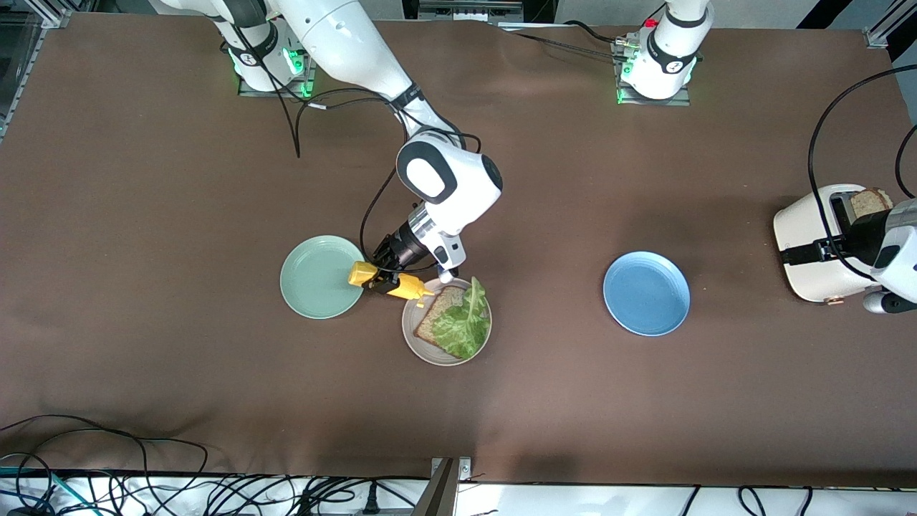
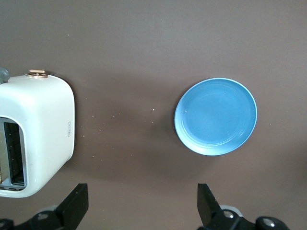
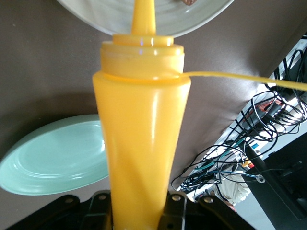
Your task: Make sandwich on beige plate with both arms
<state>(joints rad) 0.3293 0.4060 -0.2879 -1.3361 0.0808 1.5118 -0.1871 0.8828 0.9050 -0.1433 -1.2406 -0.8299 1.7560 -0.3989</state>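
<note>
The beige plate [image 1: 423, 342] holds one tan bread slice [image 1: 432, 315] with a green lettuce leaf [image 1: 466, 322] on it. My right gripper [image 1: 380, 276] is shut on a yellow squeeze bottle [image 1: 392, 281], which lies tilted with its nozzle over the plate's rim. In the right wrist view the bottle [image 3: 141, 143] fills the middle between the fingers of the right gripper [image 3: 139, 218], and its nozzle points at the beige plate [image 3: 96, 14]. A second bread slice [image 1: 870, 202] stands in the toaster [image 1: 817, 276]. My left gripper [image 2: 141, 211] is open and empty, up over the table beside the toaster [image 2: 38, 129].
A mint green plate [image 1: 315, 283] lies beside the beige plate, toward the right arm's end; it also shows in the right wrist view [image 3: 53, 158]. A blue plate [image 1: 646, 292] lies between the beige plate and the toaster, and shows in the left wrist view [image 2: 216, 116]. Cables run along the table's near edge.
</note>
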